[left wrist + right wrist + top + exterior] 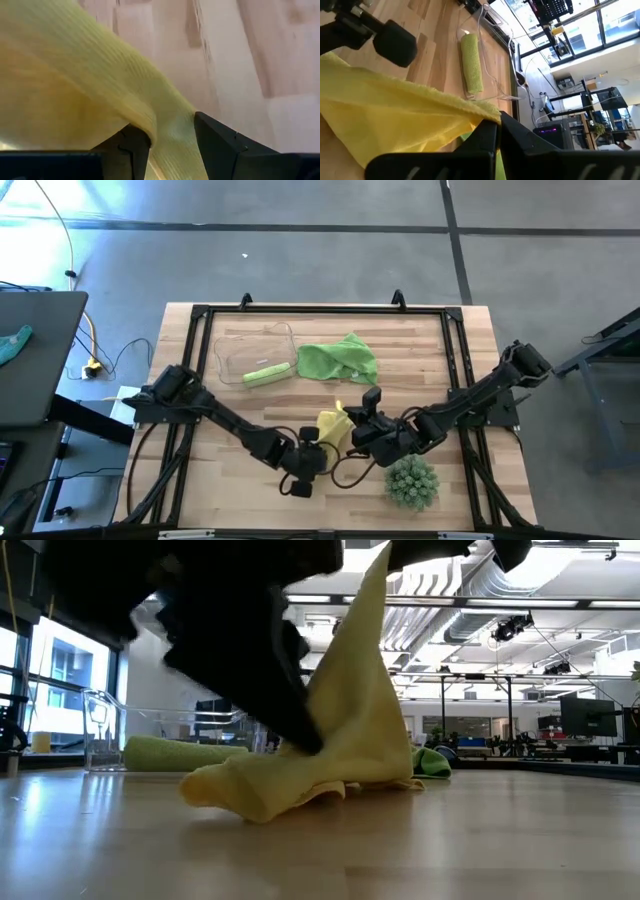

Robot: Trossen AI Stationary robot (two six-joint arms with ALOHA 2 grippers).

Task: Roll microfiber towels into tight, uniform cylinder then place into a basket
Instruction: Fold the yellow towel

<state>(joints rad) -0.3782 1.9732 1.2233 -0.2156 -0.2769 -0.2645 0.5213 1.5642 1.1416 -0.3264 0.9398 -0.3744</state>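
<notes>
The yellow towel (333, 426) is held by my right gripper near the table's front middle. In the low view one corner of the towel (372, 600) is drawn up while its lower folds (260, 790) lie on the table. My left gripper (312, 452) is part open around its lower part. My right gripper (362, 418) is shut on the raised corner. A rolled lime green towel (267, 374) lies at the near rim of the clear basket (240, 345); whether it lies inside, I cannot tell. A loose lime green towel (340, 358) lies crumpled at the far middle. My left gripper has a fold of the yellow towel (167, 131) between its two open fingers (134, 145), low down near the table. The cloth runs up and away from the fingers in a smooth band. The towel's lower folds rest on the table beside it. My right gripper pinches the yellow towel at its raised edge (481, 118) between its two fingers (487, 135), near a corner. The cloth hangs down from the fingers, sloping to the table. One layer or several, I cannot tell.
A spiky green ball-shaped plant (412, 480) stands at the front right, close to my right arm. A black frame rail (320, 310) runs round the table. A teal cloth (14, 342) lies on a side desk, off the table to the left.
</notes>
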